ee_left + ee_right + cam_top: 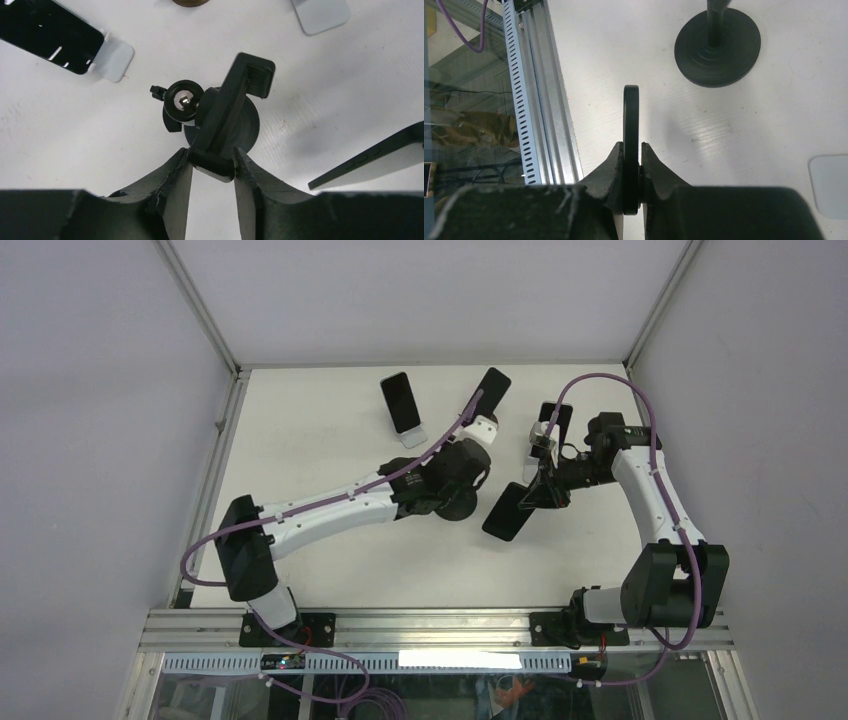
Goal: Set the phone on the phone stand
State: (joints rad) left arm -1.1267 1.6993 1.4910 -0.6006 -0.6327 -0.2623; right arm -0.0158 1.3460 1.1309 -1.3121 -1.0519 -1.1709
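Black flat smartphone [505,512] sits tilted in the right gripper [632,148], whose fingers press tight against its two faces. It is held just beside the black round-based phone stand [235,95], near the middle of the white counter [330,430]. The left gripper [212,159] is narrowed to a small gap, closing around the lower end of the stand's clamp bracket.

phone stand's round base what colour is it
Black; the phone stand base shows best in the right wrist view.
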